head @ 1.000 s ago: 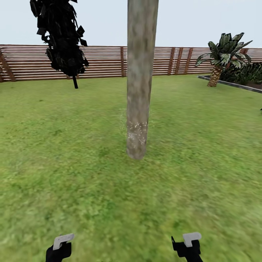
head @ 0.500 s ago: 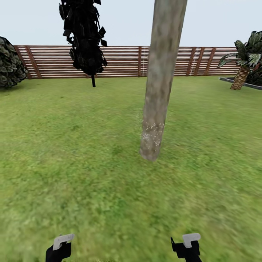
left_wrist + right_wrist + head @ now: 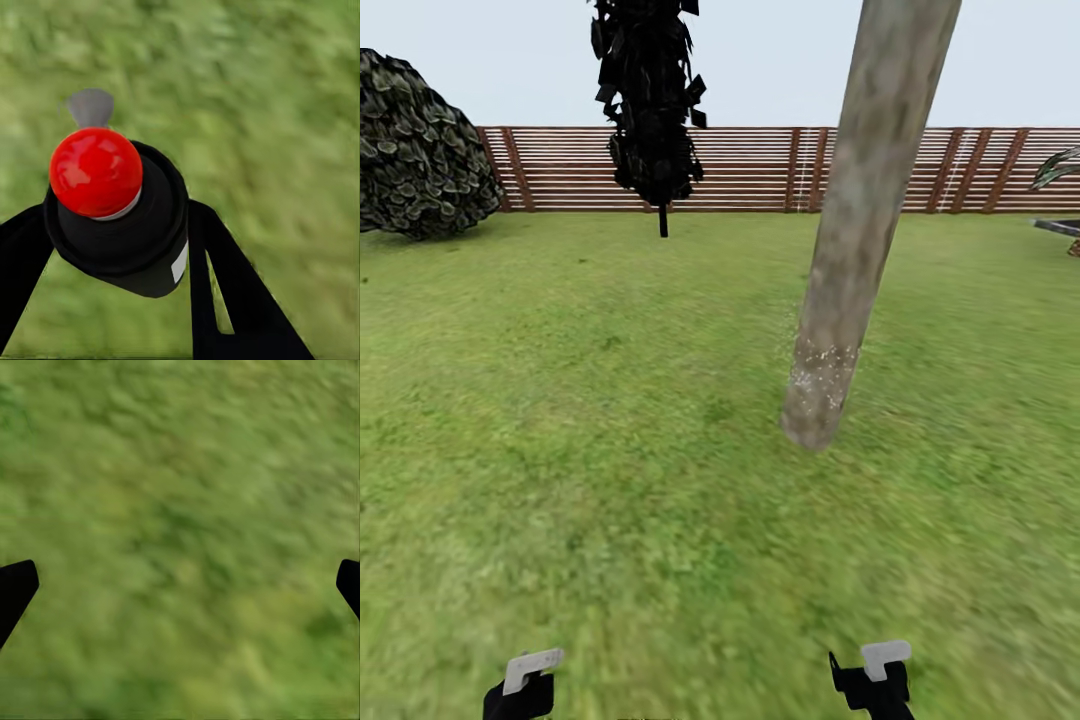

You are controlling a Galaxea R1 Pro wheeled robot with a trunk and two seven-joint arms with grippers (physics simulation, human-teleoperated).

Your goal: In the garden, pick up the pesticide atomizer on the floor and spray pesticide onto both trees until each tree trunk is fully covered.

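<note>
Pesticide atomizer (image 3: 120, 217) pinched in the left claw (image 3: 112, 247), red top toward the wrist camera — carried low. Right claw (image 3: 180, 585) spread, empty. Tree trunk (image 3: 855, 250) ahead-right, white flecks near its base — likely only partly sprayed.

Both arms sit low and in front of the trunk, wrists pointing down at the ground. The left gripper (image 3: 112, 247) has its two black fingers (image 3: 225, 285) closed against the sides of the atomizer (image 3: 116, 217), its red top clear of them. The right gripper (image 3: 180, 585) is spread wide, fingertips far apart, nothing between them.
</note>
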